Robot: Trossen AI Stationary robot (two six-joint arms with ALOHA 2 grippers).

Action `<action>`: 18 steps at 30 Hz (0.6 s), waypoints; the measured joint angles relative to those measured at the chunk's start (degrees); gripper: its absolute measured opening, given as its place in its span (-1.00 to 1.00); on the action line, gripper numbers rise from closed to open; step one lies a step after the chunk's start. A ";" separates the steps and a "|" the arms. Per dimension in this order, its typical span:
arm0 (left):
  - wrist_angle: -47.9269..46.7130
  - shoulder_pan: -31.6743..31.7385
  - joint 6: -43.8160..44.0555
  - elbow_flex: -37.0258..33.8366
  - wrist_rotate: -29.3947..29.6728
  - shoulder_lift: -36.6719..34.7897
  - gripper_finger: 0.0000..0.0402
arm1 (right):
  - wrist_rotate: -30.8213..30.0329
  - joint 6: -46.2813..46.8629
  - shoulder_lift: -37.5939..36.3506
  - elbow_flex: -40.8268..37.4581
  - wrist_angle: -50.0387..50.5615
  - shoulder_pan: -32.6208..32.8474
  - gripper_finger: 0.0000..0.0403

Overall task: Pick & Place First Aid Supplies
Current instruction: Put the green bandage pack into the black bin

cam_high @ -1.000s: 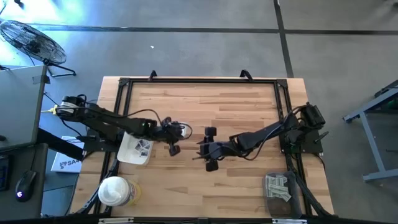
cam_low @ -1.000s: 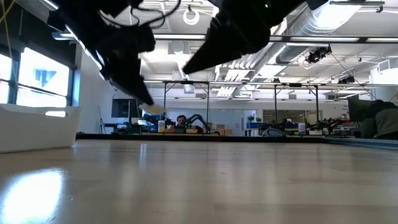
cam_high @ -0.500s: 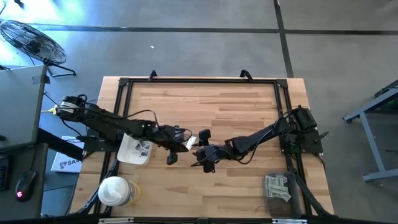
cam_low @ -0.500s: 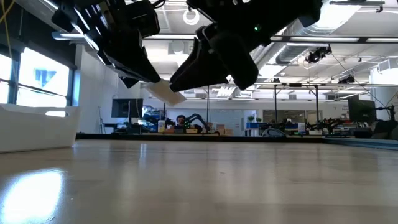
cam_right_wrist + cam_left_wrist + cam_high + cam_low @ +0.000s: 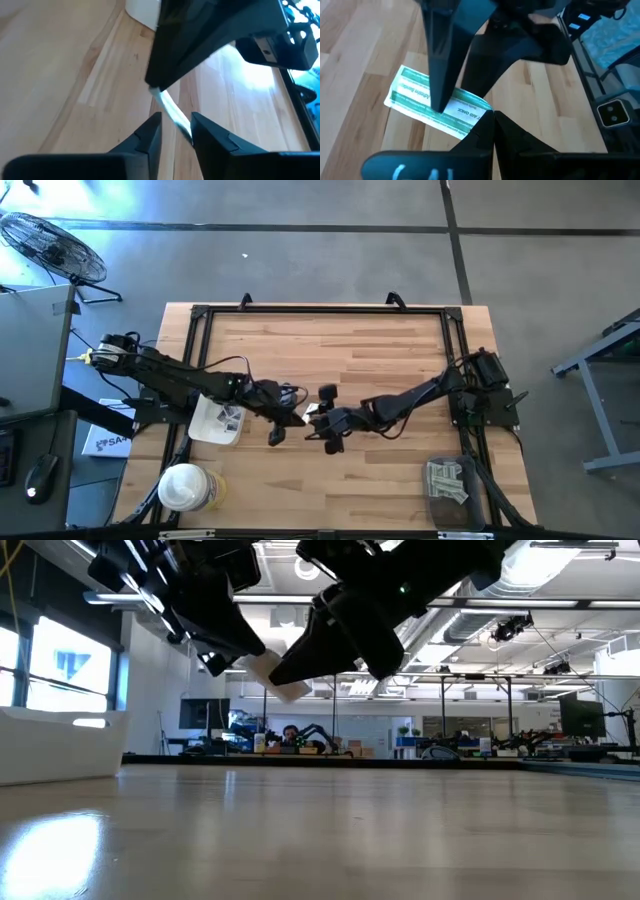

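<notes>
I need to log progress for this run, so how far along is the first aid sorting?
Done: a pile of packets lies in the dark bin at the table's right. In hand: mid-table and off the surface, the left gripper holds a green-striped packet while the right gripper closes on it, a handover. Left: more packets remain in the white tray.

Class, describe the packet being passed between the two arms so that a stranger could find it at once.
Start at the wooden table and find where the two dark arms meet above its middle. Between the left end effector and right end effector hangs a flat packet. Unlike the packets lying in the trays, it is airborne, with green bands.
</notes>
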State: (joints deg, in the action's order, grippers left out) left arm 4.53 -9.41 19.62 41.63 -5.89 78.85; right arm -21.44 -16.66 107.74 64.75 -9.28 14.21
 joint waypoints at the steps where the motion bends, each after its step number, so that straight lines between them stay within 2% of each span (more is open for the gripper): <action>1: 0.48 0.00 -0.01 0.00 -0.03 0.00 -1.00 | 0.08 0.68 0.00 0.00 -0.02 -0.18 -0.57; 9: 1.04 0.00 -0.04 0.00 0.86 0.00 -1.00 | 1.68 4.17 0.00 0.00 0.24 -1.13 -0.95; 14: 1.74 -0.04 -2.86 0.00 3.63 0.00 -0.94 | 2.35 5.09 0.00 0.00 0.50 -1.11 -0.97; 18: 1.88 0.00 -3.32 0.00 4.61 0.00 -0.76 | 3.00 5.72 0.00 0.00 1.29 -1.04 -0.98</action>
State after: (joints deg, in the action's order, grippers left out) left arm 6.40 -9.41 16.31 41.63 -1.28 78.85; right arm -18.44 -10.94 107.74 64.75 -7.99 13.17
